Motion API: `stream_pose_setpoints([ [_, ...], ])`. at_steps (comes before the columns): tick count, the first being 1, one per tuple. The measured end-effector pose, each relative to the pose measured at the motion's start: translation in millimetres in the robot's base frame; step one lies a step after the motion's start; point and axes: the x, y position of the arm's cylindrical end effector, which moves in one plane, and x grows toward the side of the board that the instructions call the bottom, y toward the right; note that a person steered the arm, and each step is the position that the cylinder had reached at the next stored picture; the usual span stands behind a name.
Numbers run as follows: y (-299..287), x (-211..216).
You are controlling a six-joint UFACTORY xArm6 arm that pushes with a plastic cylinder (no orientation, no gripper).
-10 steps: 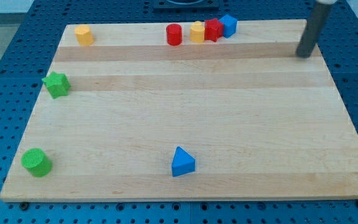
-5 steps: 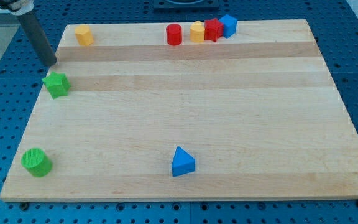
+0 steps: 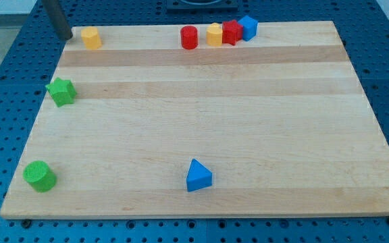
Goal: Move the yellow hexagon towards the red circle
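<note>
The yellow hexagon [image 3: 91, 38] is a short, matte, orange-yellow prism with a flat top, standing near the board's top left corner. My tip [image 3: 66, 36] sits just to its left, at or just off the board's edge, apart from it; the rod is a plain dark bar with no fingers to spread or close. I can read no writing or labels anywhere.

The board [image 3: 201, 121] is pale wood with lengthwise grain in strips, lying on a blue perforated table [image 3: 383, 81].

Down the view's left side, a green star [image 3: 61, 92] sits near the edge, and a green circle [image 3: 40, 176] with a ribbed top sits near the bottom left corner. A blue triangle [image 3: 198, 175] lies near the bottom edge, about mid-width.

Along the top edge, well to the right of the hexagon, stands the red circle [image 3: 189, 38], a short cylinder. Just beside it on the right is a second yellow block [image 3: 214, 34], touching a red block [image 3: 231, 32], which touches a blue block [image 3: 248, 28]; their shapes I cannot tell.
</note>
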Motion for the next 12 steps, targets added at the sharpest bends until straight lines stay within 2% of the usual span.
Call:
stream_pose_setpoints([
  [1, 63, -5],
  [2, 98, -5],
  [3, 27, -6],
  [4, -6, 1],
  [5, 22, 26],
  [7, 167, 30],
  [8, 164, 37],
  [9, 152, 66],
  [10, 155, 70],
  [12, 160, 47],
])
